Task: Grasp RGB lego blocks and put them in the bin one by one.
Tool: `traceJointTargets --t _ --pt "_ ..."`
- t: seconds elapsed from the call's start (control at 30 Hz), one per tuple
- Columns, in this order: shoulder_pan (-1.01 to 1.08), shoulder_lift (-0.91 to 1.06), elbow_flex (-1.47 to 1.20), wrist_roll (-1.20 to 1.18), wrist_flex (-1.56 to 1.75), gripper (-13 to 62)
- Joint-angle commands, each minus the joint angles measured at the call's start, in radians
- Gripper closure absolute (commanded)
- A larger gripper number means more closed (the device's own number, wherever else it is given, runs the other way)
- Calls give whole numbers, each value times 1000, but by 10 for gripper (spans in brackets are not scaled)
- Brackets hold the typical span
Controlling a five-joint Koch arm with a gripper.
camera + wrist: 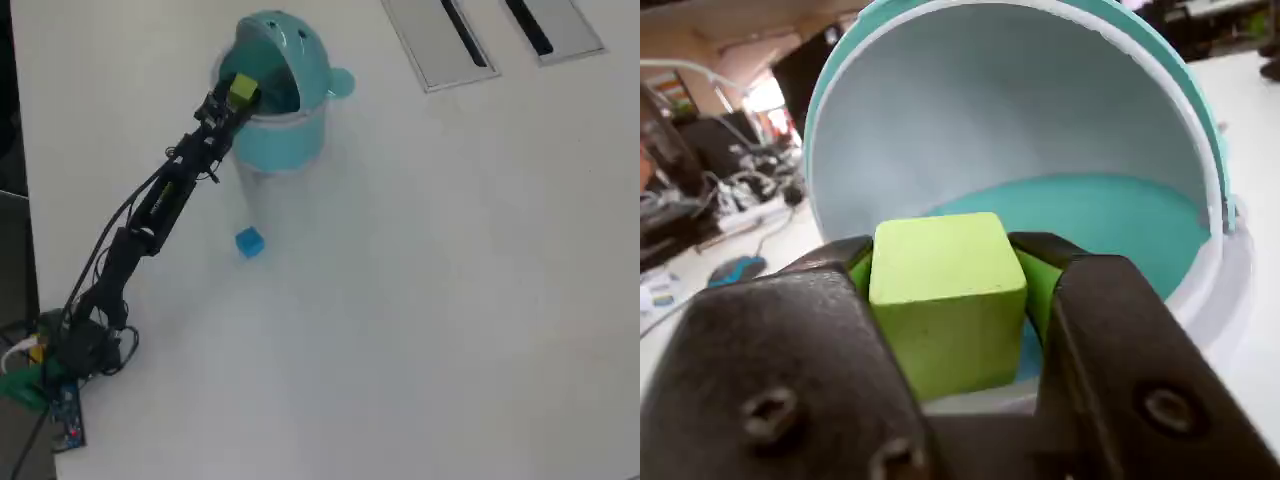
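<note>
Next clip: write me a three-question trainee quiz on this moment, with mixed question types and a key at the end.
1. True or false: the gripper is empty.
2. Where does the blue block lie in the overhead view? A) inside the bin B) on the table, apart from the bin C) between the jaws
3. Fill in: the yellow-green block is held at the open mouth of the ____.

Key: 1. False, it is clamped on the yellow-green block. 2. B. 3. bin, its lid swung open.
</note>
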State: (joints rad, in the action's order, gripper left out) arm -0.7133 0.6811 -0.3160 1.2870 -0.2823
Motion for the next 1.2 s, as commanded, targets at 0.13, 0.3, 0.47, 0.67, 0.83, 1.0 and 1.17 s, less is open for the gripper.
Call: traceJointTargets --t 0.13,0.3,0.47,0.67,0.83,1.0,1.17 --pt "2 8 92 124 91 192" --pt "15 6 92 135 89 178" --pt "54 67 92 121 17 178" --pt "117 178 91 121 -221 171" --pt "173 272 81 121 -425 163" --pt "229 350 71 121 -572 154" --pt "287 417 71 123 -818 152"
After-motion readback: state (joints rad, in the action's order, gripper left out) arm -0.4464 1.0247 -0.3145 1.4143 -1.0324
